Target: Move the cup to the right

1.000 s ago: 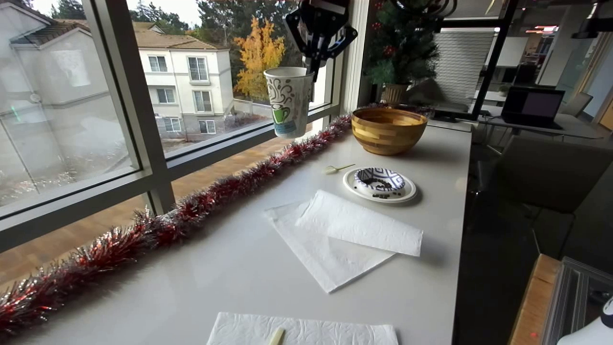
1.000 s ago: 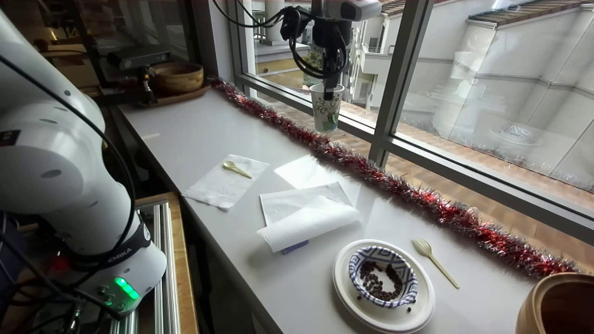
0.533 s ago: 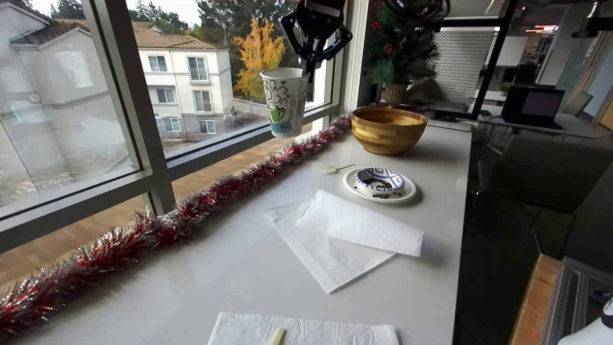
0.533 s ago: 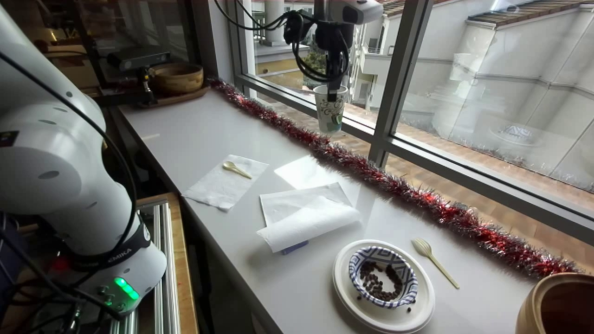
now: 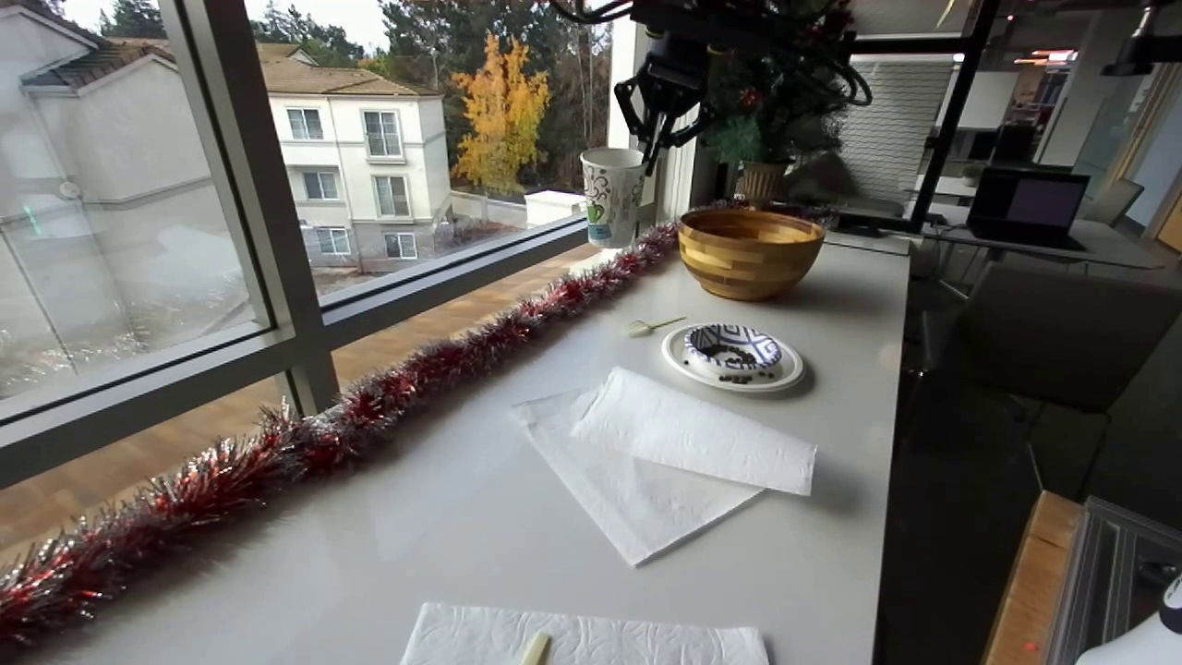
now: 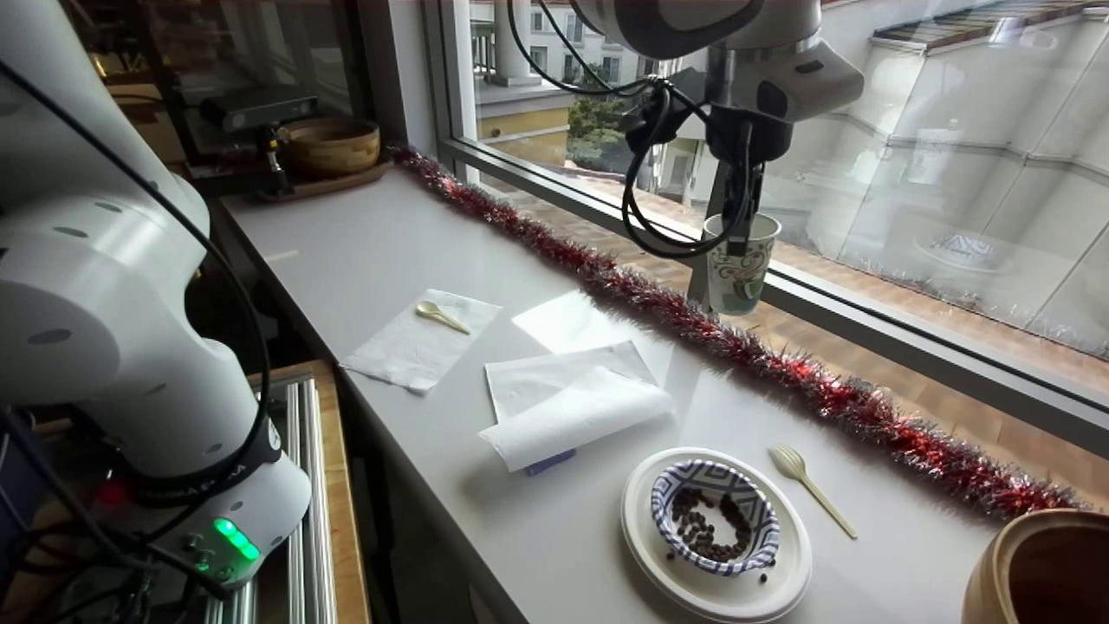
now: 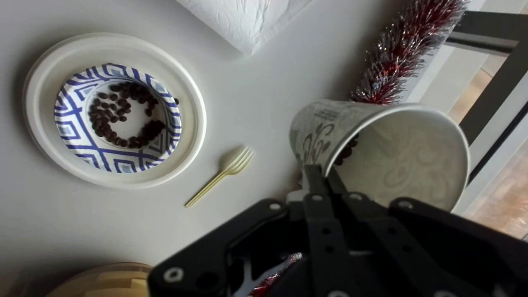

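In an exterior view, the small tapered whitish paper cup with green print point(image 5: 611, 203) is held aloft, upper centre, by the black metal tool point(image 5: 649, 167). In an exterior view, right of centre; red-silver tinsel garland point(image 6: 762, 355) should be cleared, then grey-white counter point(image 6: 745, 412) met gently. In the wrist view, cup is pinched at its rim; small dark-brown beans point(image 7: 346, 152) seen inside, so it should be kept level.

daylit grey-framed windows point(image 5: 256, 185) beside a long pale table point(image 5: 416, 517), a dark chair point(image 5: 1053, 342) near its opposite edge
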